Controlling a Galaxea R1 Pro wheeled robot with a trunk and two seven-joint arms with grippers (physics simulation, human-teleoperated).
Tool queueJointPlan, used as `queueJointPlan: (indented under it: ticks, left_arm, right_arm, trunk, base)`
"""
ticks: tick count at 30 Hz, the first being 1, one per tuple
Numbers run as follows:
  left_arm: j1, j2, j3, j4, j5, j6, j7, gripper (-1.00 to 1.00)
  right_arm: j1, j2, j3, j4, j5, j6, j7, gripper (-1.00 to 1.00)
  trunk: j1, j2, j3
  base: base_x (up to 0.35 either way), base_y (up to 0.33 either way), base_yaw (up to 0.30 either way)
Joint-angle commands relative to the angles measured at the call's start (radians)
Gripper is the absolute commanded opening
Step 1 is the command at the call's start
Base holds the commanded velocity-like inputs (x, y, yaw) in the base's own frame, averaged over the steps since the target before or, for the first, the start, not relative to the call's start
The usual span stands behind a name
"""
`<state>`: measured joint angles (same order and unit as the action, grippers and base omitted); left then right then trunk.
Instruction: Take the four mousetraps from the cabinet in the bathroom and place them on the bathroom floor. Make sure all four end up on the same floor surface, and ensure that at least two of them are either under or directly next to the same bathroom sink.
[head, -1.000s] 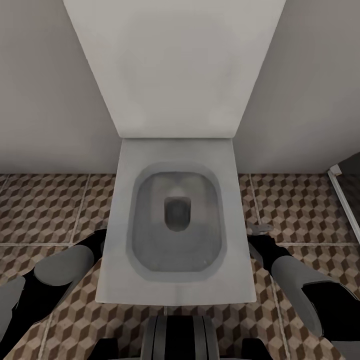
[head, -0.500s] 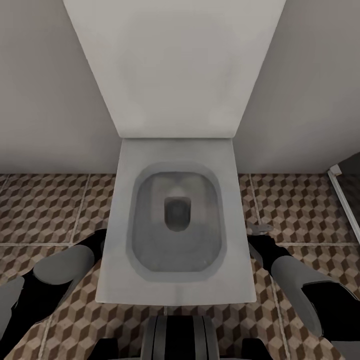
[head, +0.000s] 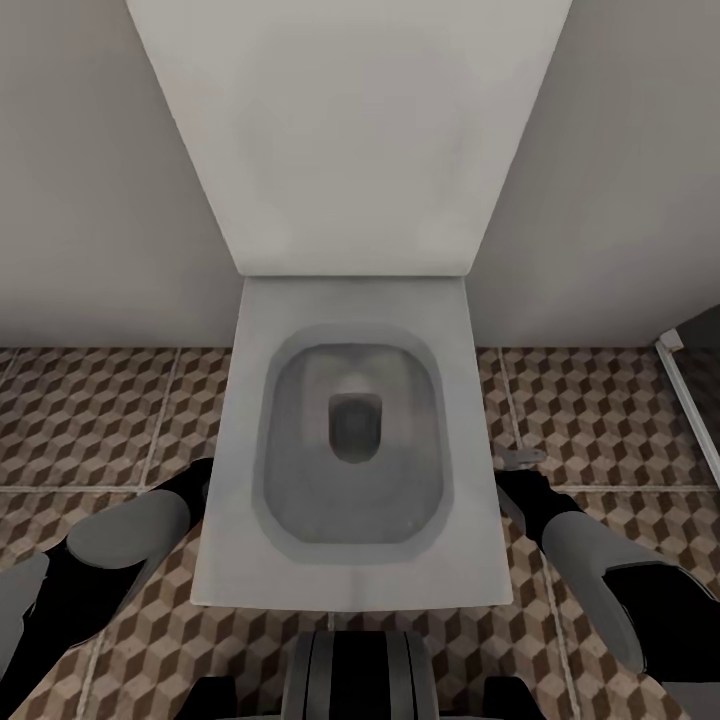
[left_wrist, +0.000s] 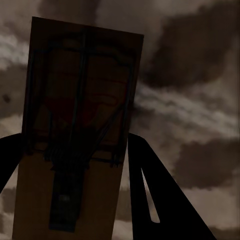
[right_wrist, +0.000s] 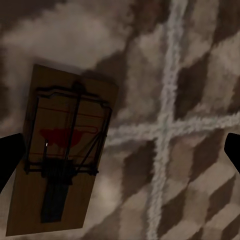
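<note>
Left gripper (left_wrist: 75, 165): fingers either side of a mousetrap (left_wrist: 75, 130); grip unclear.
Right gripper (right_wrist: 120, 160): wide apart, second trap (right_wrist: 62, 150) beside one finger.
Ahead: toilet (head: 350, 440) on tiled floor (head: 90, 410).

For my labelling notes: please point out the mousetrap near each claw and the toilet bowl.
left mousetrap (left_wrist: 75, 150), left wrist view, on its wooden base.
right mousetrap (right_wrist: 60, 160), right wrist view, on its wire frame over the wood.
toilet bowl (head: 350, 440), head view, inside the basin.

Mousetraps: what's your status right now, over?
Left gripper shut on one mousetrap. Right gripper open, second mousetrap flat on the floor beside it. Toilet dead ahead.
</note>
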<state>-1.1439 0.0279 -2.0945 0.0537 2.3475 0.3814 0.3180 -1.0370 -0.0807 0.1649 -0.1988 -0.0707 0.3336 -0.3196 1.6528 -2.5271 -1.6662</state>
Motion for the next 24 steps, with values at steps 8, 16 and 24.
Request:
queueJointPlan:
  ticks: [8,16,24]
  left_arm:
    - [0.000,0.001,-0.010,0.001,0.009,0.003,0.002,-1.00]
    - [0.000,0.008,-0.012,0.002,0.009,-0.028,0.002,-1.00]
    - [0.000,0.007,-0.012,0.002,0.009,-0.048,0.001,-1.00]
  right_arm:
    - [0.000,0.000,0.009,-0.002,-0.007,0.007,-0.004,1.00]
    - [0.000,0.001,0.010,-0.002,-0.007,0.007,-0.004,1.00]
    - [0.000,-0.001,0.010,-0.002,-0.007,0.007,-0.004,1.00]
  trunk:
    - [0.000,0.000,-0.001]
    - [0.000,0.000,-0.001]
    - [0.000,0.000,-0.002]
  base:
    - [0.000,0.000,0.000]
    - [0.000,0.000,0.000]
    - [0.000,0.000,0.000]
